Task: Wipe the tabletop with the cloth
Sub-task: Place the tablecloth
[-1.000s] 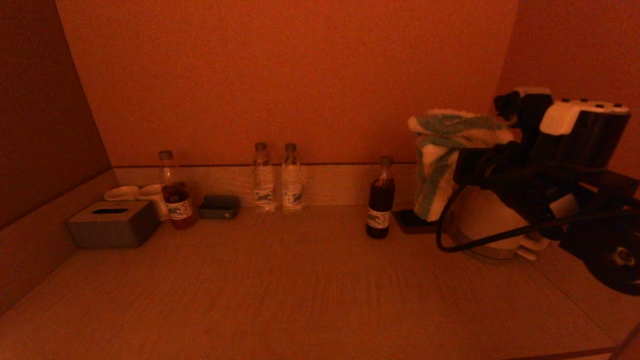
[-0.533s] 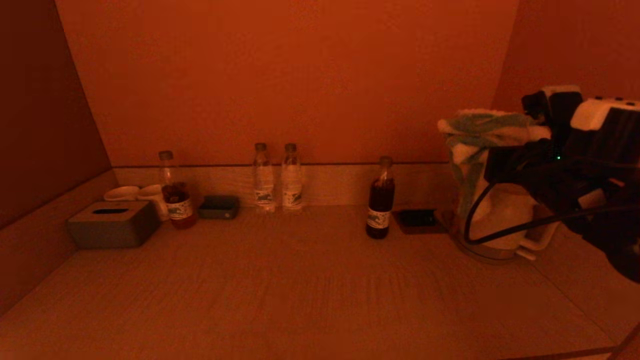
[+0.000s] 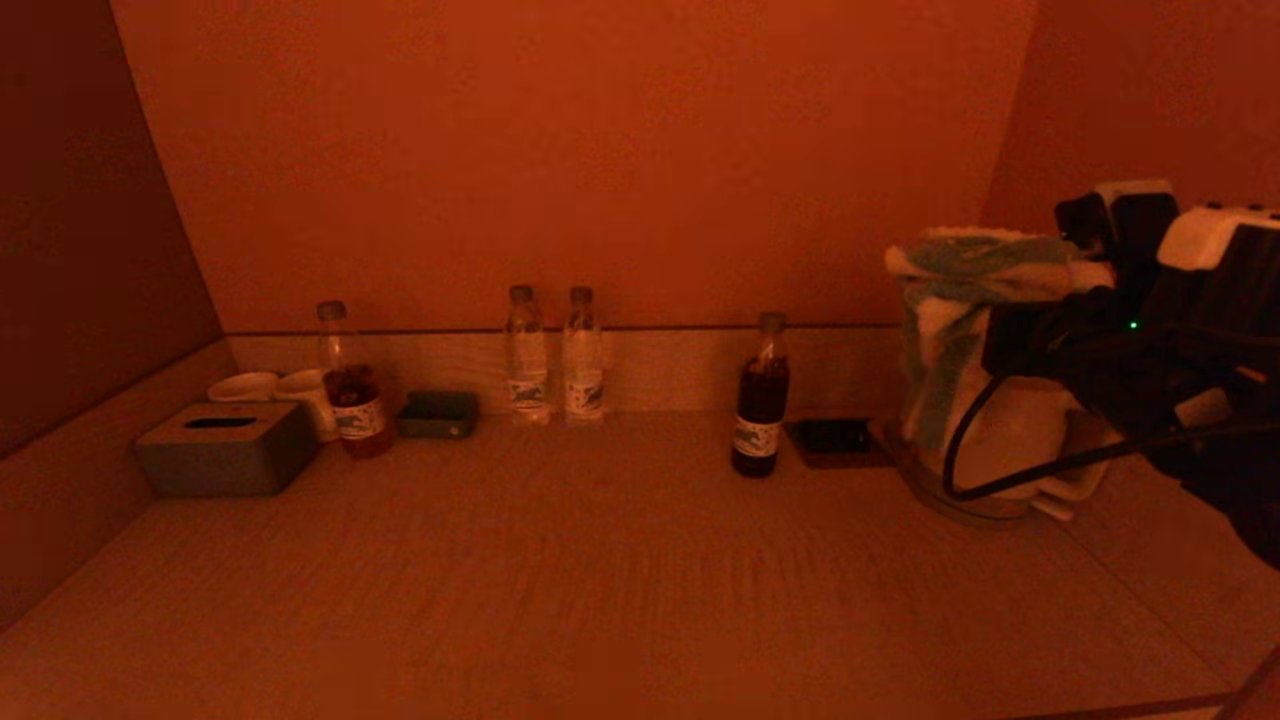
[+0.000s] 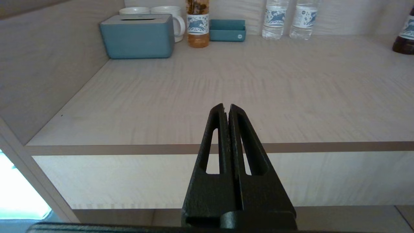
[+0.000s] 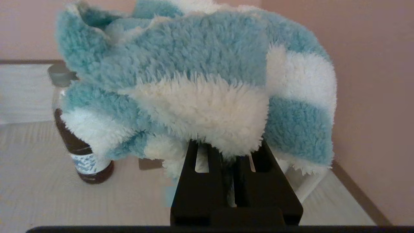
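The head view places the right gripper (image 3: 1010,335) raised at the far right, above the white kettle (image 3: 1000,445), with the cloth (image 3: 950,300) draped from it and clear of the tabletop (image 3: 600,560); the left gripper does not appear there. The left wrist view alone shows the left gripper (image 4: 227,108), its two black fingers pressed together with nothing between them, hanging out in front of the tabletop's front edge. The right wrist view shows the grip: the fingers (image 5: 207,181) are closed to a narrow gap on the cloth's lower fold, the bulk bunched above and beyond them. The cloth is thick, fluffy pile in teal and white stripes. The tabletop is pale wood grain, smooth and flat. Behind the cloth stands a dark-liquid bottle (image 5: 82,152) with a patterned label. At the far left sit a teal rectangular tissue box (image 4: 137,35) and white mugs (image 4: 168,19).
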Robot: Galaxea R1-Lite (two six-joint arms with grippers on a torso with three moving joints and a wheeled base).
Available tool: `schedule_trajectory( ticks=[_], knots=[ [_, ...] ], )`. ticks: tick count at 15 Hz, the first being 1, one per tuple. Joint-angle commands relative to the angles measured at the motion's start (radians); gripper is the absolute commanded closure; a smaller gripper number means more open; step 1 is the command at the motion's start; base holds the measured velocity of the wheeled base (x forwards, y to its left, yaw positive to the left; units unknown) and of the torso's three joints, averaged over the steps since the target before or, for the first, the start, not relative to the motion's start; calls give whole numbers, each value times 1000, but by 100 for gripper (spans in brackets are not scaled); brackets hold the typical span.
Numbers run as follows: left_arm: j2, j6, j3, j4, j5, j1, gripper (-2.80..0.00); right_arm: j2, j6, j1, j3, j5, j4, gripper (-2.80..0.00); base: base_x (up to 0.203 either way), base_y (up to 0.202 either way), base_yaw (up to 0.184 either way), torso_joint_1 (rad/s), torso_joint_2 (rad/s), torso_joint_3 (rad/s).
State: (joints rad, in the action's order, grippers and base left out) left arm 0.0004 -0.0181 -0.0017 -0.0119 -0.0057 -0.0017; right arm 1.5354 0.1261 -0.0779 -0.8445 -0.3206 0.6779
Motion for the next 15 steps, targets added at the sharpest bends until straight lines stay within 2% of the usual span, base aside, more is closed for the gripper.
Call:
schedule_trajectory(
  ticks=[1,9,12,15],
  knots=[
    [0,0,0,0,0,2,0,-24,0,0,18,-2,3,0,0,0,0,0,0,0],
    [0,0,0,0,0,2,0,-374,-14,-2,279,-8,-16,0,0,0,0,0,0,0],
    [0,0,0,0,0,0,0,-496,-34,2,366,-15,-111,0,0,0,0,0,0,0],
    [0,0,0,0,0,2,0,-523,-67,51,393,-36,-185,0,0,0,0,0,0,0]
  ],
)
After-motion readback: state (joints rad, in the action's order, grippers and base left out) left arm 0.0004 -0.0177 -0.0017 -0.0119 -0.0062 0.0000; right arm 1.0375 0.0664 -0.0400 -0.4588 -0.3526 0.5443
